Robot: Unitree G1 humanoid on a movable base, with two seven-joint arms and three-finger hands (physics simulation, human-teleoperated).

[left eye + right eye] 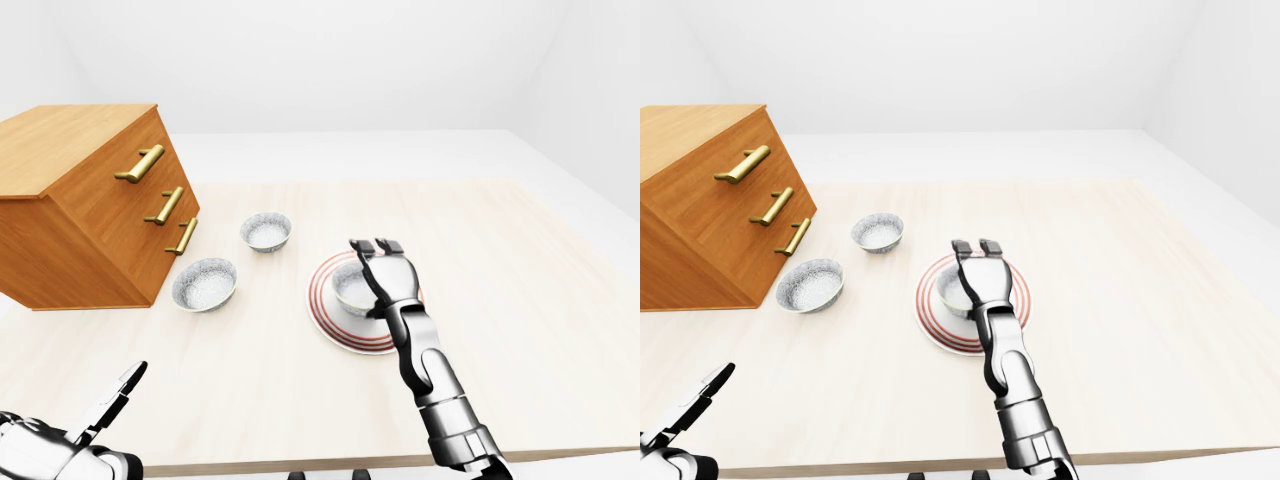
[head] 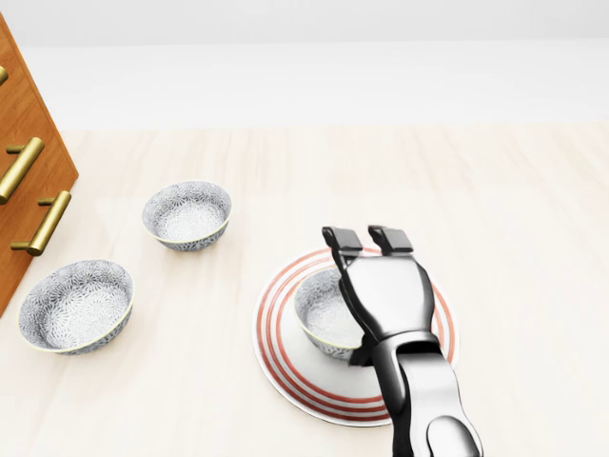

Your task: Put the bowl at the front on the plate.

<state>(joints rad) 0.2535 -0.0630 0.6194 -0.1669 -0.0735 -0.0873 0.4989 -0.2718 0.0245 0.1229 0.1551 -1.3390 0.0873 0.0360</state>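
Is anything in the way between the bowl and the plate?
No, nothing visible. The bowl sits on the plate. The right robot hand is open over the bowl's right side in the head view, with nothing between them.

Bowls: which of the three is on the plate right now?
The bowl partly under the open right hand, on the red-ringed plate; the other two sit on the table.

In the head view the right hand (image 2: 381,286) is covering the bowl's (image 2: 319,309) right side and part of the plate (image 2: 285,367); the left edge is cutting off the dresser (image 2: 19,105).
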